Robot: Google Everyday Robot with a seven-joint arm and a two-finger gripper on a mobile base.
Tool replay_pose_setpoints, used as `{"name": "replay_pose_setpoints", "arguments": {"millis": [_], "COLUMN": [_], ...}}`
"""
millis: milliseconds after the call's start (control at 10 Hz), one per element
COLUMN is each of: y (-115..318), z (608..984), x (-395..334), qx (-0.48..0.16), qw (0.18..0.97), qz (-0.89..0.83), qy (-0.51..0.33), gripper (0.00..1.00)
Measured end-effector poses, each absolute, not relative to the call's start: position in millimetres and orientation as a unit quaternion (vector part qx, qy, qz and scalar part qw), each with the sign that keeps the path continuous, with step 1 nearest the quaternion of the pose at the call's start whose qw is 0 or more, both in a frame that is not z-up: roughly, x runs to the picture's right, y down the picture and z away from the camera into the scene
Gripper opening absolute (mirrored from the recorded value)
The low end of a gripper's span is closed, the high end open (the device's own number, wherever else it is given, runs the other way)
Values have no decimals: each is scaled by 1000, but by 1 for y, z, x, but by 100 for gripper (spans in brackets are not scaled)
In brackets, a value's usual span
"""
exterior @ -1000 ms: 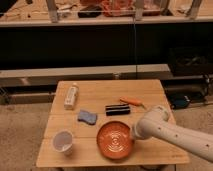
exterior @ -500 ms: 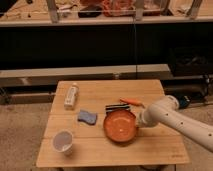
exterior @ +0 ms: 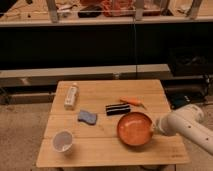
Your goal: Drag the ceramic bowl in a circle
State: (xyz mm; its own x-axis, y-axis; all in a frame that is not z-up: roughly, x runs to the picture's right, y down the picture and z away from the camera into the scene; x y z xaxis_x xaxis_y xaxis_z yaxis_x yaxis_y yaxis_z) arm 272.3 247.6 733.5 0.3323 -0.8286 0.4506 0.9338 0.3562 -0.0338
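sitting nearest on the wooden worktop, a small white cup stands upright by the front left corner, well apart from everything else. to its right, the ceramic bowl rests on the front right part of the worktop, its orange-red inside facing up with faint rings showing. the claw is at the bowl's right rim, at the end of a white arm that comes in from the right edge of the view; i cannot tell whether the claw is spread or pressed together, nor whether it pinches the rim or only touches it. further back, a blue sponge lies left of the bowl, and a dark oblong object lies just behind the bowl. beyond that, a thin orange item, perhaps a carrot, lies near the dark object's right end. on the left side, a pale bottle lies on its side toward the back. behind the worktop runs a low ledge, then dark shelving with clutter on top.
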Motion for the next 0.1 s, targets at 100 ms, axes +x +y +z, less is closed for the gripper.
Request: {"name": "replay_pose_setpoints", "arguments": {"millis": [100], "y": [264], "z": [717], "x": [282], "qx": [-152], "qw": [808], "qz": [-541], "qy": [-178], "gripper": [0]}}
